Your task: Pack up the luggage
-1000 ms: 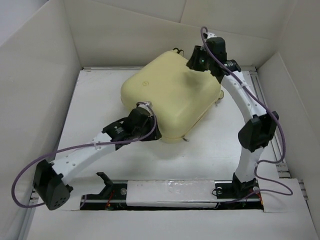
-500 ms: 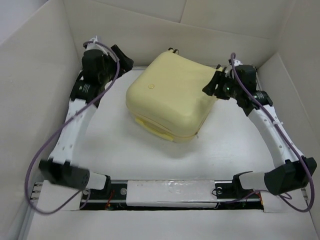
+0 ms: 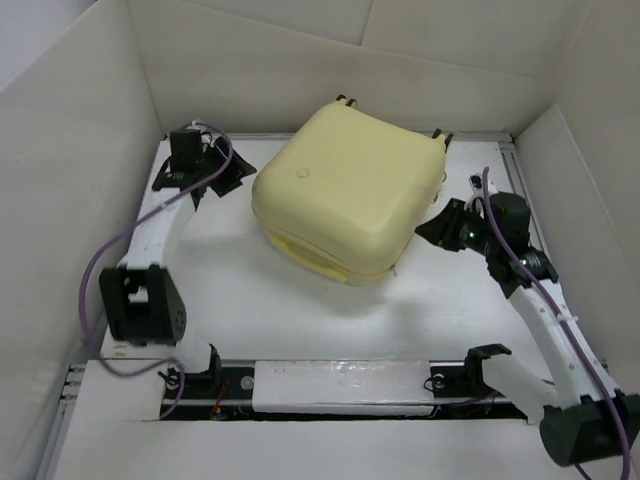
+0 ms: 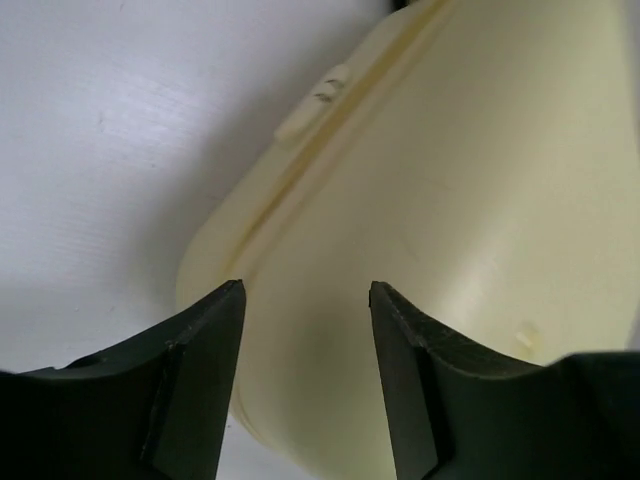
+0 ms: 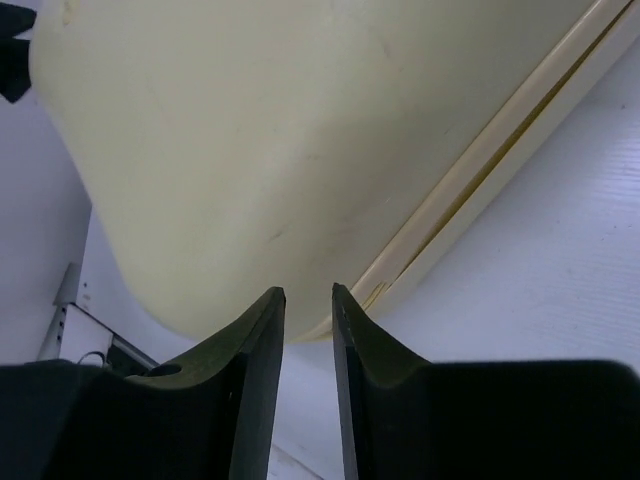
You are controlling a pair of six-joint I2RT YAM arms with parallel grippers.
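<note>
Both arms have shifted in the last half second while the suitcase (image 3: 345, 195) has kept its spot. The left gripper (image 3: 235, 170) has come in from the far corner at 10 o'clock and now sits near the suitcase's 9 o'clock side. The right gripper (image 3: 430, 225) has backed off the shell corner it was against and dropped to about 4 o'clock, just beside the case.

The suitcase lies closed on the white table (image 3: 300, 310), a little toward 12 o'clock from the middle, its pale yellow shell facing up. A small round emblem (image 3: 299, 172) shows near the shell's 10 o'clock corner. Dark wheels (image 3: 347, 100) stick out along the edge at 12 o'clock.

From the left wrist, the left gripper (image 4: 305, 290) has its fingers (image 4: 200, 380) a fair way apart with nothing between them. The suitcase (image 4: 480, 200) fills the view beyond them, apart from the tips, with bare table (image 4: 120, 120) toward 10 o'clock.

From the right wrist, the right gripper (image 5: 307, 290) shows only a narrow slit between its fingers (image 5: 255, 380), and nothing is caught in it. The suitcase (image 5: 250, 130) looms ahead, its seam (image 5: 480, 170) running toward 2 o'clock above the table (image 5: 560, 260).

Whether either tip touches the shell cannot be told. Cardboard walls (image 3: 70, 150) stand around the table, and a purple cable (image 3: 95, 270) loops off the left arm.
</note>
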